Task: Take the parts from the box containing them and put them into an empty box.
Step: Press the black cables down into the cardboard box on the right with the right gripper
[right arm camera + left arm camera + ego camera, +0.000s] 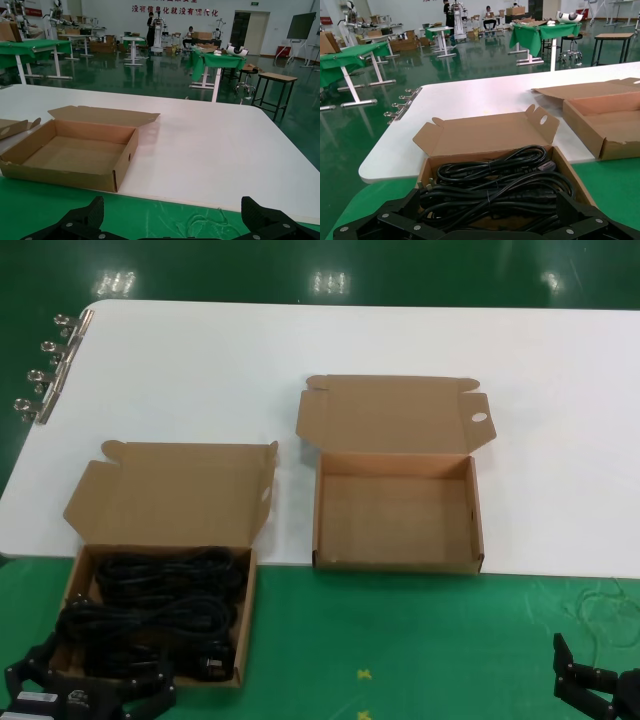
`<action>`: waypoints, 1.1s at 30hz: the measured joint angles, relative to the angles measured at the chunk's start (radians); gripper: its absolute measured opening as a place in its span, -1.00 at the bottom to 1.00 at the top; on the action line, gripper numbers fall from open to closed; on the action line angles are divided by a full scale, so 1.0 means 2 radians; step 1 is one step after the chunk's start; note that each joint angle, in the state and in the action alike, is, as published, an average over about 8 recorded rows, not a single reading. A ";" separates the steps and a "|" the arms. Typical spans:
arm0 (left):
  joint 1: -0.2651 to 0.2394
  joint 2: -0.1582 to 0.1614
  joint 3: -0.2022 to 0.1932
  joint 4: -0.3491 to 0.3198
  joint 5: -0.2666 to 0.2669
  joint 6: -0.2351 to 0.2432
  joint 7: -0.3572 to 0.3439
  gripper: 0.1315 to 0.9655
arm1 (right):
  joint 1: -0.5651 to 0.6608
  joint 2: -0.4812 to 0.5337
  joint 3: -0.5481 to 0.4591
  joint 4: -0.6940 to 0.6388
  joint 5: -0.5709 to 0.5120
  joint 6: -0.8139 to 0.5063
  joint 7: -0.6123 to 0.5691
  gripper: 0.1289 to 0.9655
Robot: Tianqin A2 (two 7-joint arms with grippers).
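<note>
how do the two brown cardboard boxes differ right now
The left brown cardboard box holds coiled black power cords; the right brown cardboard box is empty. The left box sits on the green mat, the right box on the white tabletop. Both are shallow, lids open.

On the left, nearest the robot, the box containing them (250, 615), resting on the green mat (400, 650), lid leaning back over the white table (300, 350). Inside it, the parts (160, 610), lying side by side. To the right and farther back, the empty box (398, 562), sitting on the table's near edge, lid folded behind. At the table's far left edge, a row of binder clips (45, 375). Left gripper (90, 690) just before the full box, right gripper (600, 685) low on the right, well apart from both boxes.
</note>
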 joint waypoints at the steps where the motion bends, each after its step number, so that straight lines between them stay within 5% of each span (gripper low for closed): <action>1: 0.000 0.000 0.000 0.000 0.000 0.000 0.000 1.00 | 0.000 0.000 0.000 0.000 0.000 0.000 0.000 1.00; 26: 0.000 0.000 0.000 0.000 0.000 0.000 0.000 1.00 | 0.000 0.000 0.000 0.000 0.000 0.000 0.000 0.95; 33: 0.000 0.000 0.000 0.000 0.000 0.000 0.000 1.00 | 0.000 0.000 0.000 0.000 0.000 0.000 0.000 0.77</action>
